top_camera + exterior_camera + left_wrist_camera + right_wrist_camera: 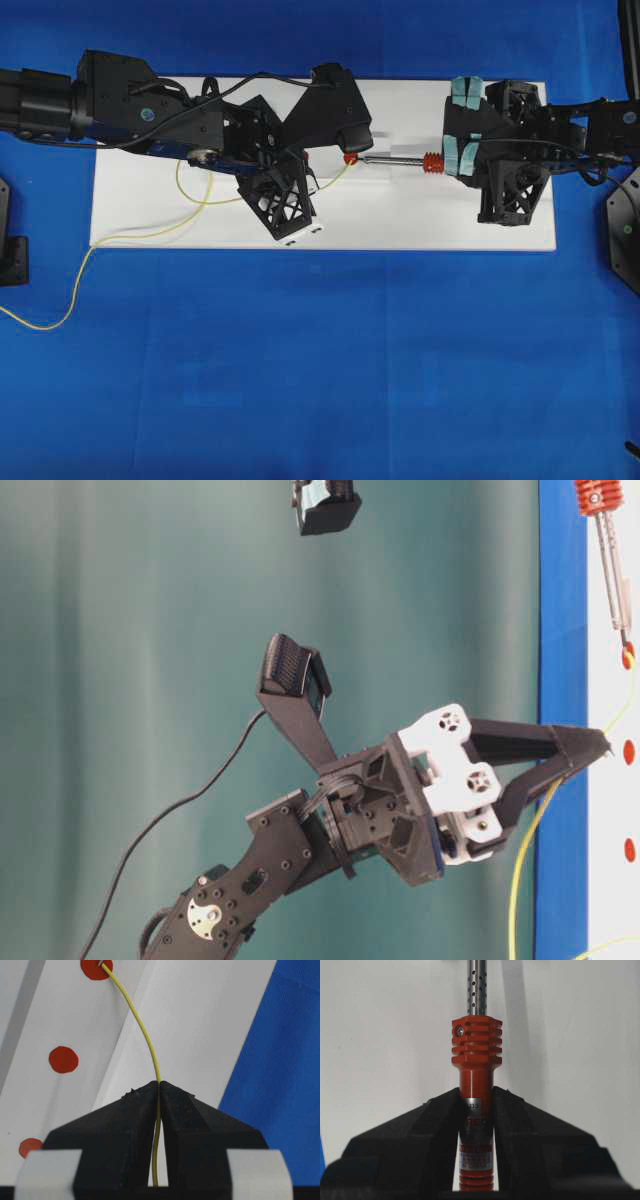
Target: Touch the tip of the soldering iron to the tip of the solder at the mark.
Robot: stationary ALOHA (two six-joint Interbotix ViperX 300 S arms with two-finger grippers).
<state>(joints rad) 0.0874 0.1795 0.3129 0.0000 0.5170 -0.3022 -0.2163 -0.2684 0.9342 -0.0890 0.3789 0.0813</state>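
The left gripper (159, 1085) is closed on the solder (142, 1030), a thin yellow wire that curves away from the jaws to a red mark (95, 967) on the white board (400, 215). The right gripper (476, 1095) clamps the red handle of the soldering iron (476, 1050). In the overhead view, the iron's tip meets the wire's end at this mark, between both arms.
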